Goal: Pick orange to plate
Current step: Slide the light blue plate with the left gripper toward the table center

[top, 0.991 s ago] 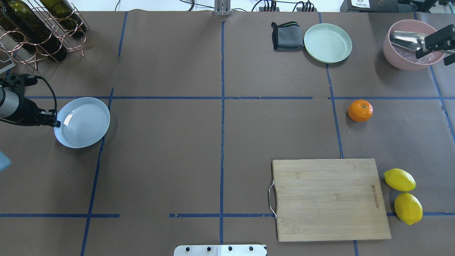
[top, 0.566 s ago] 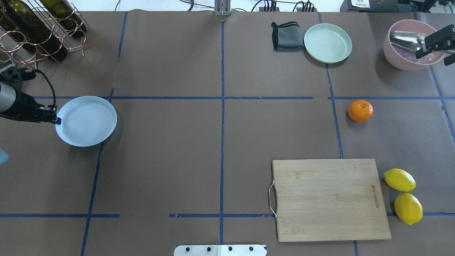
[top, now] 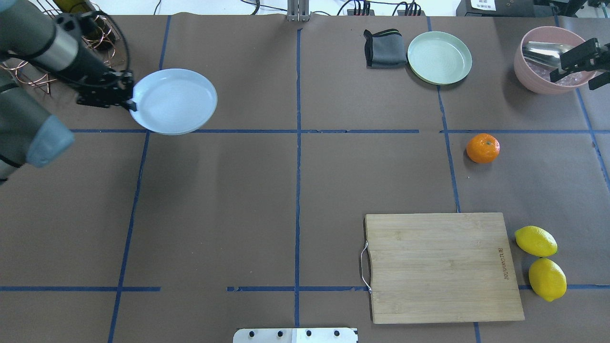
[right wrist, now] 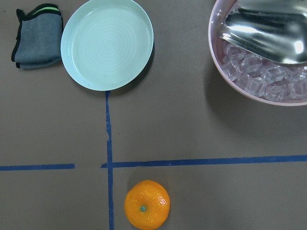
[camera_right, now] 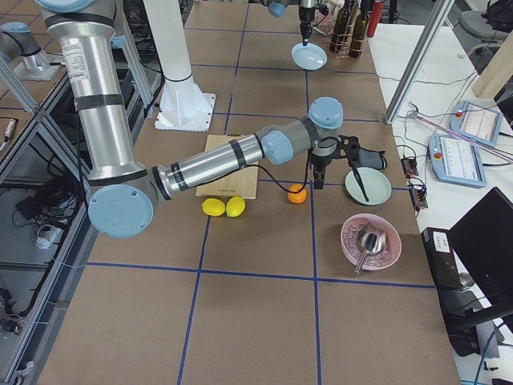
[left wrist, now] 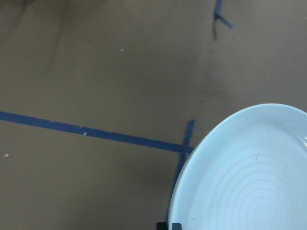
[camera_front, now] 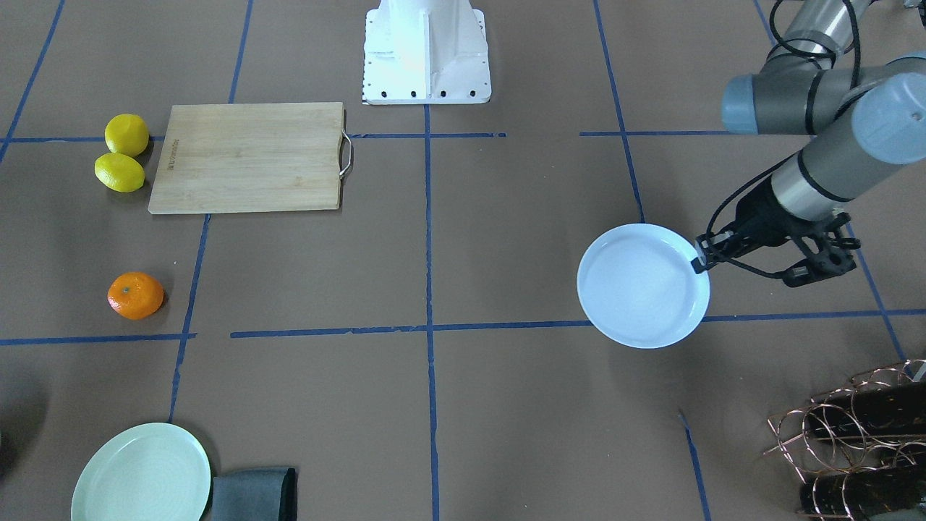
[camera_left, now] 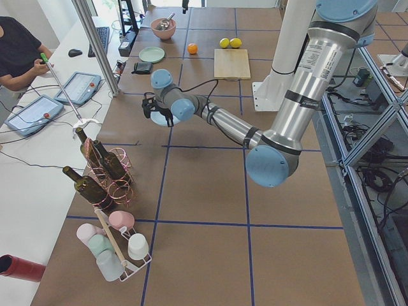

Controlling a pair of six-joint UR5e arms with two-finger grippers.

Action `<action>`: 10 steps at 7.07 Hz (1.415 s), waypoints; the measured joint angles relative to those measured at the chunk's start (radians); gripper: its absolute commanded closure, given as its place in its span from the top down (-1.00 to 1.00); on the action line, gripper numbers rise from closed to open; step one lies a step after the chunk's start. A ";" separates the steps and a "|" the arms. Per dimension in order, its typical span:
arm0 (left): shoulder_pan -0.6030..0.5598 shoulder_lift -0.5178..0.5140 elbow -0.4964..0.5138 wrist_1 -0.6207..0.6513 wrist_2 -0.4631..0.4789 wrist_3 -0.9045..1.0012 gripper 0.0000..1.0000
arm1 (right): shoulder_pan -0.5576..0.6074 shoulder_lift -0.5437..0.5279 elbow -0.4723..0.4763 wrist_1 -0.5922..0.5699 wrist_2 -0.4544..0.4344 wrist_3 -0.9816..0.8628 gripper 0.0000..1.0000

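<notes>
The orange (top: 482, 148) lies on the brown table right of centre, alone; the right wrist view has it (right wrist: 147, 203) at its lower edge. The pale blue plate (top: 174, 101) hangs level above the table at the far left, and my left gripper (top: 129, 102) is shut on its left rim. Across the table the same plate (camera_front: 642, 284) shows with my left gripper (camera_front: 700, 259) at its edge. My right gripper (top: 574, 78) hovers open and holding nothing high above the table, close to the orange.
A mint-green plate (top: 439, 57) and a folded grey cloth (top: 385, 48) sit at the far side. The pink bowl (top: 526, 71) holds ice and a metal scoop. A wooden cutting board (top: 441, 267) and two lemons (top: 541, 259) lie near the front right. A wine rack (camera_front: 854, 441) stands far left.
My left arm has lifted the plate off the table and carried it away from the robot and toward the middle. The right gripper has shifted slightly. The orange has not moved.
</notes>
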 measured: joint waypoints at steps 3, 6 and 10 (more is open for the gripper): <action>0.220 -0.218 0.182 -0.144 0.132 -0.327 -1.00 | -0.004 0.001 0.002 0.006 0.000 0.000 1.00; 0.318 -0.277 0.298 -0.278 0.248 -0.403 0.98 | -0.009 0.001 0.003 0.006 0.000 0.001 1.00; 0.318 -0.207 0.196 -0.359 0.321 -0.234 1.00 | -0.068 0.001 0.004 0.007 -0.032 0.037 1.00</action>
